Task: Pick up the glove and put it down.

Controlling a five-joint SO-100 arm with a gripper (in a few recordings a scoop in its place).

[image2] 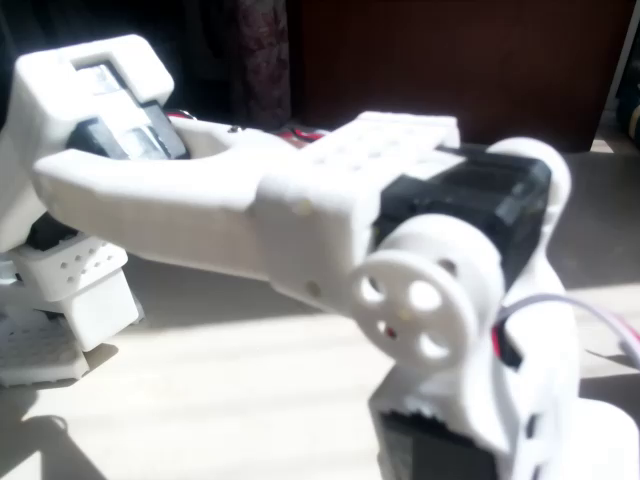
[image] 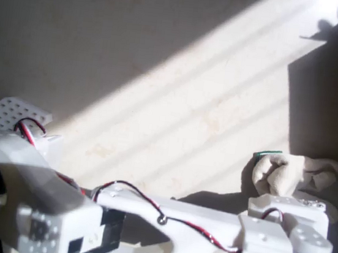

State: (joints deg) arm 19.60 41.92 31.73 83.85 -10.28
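The glove [image: 293,172] lies on the desk [image: 163,70] at the right of the overhead view, bunched, half in sunlight and half in the dark shadow along the right edge. Its thick fingers point right, so its long axis runs roughly left to right across that view. Its green cuff hem shows at its upper left corner.

The white arm [image: 164,218] reaches from the lower left across the bottom of the overhead view, with red and black wires along its top. The end effector [image: 297,213] is at the glove's lower edge — directly against it or over it. The glove therefore lies just above the end effector in this view, at its tip.

State of the end effector: I cannot tell. The wrist housing hides the jaws, and glare washes out the contact area; it may have closed on the glove's near edge, but this is a judgement only.

The coming move turns on whether fabric sits between the jaws — the glove rests on the desk, not lifted.
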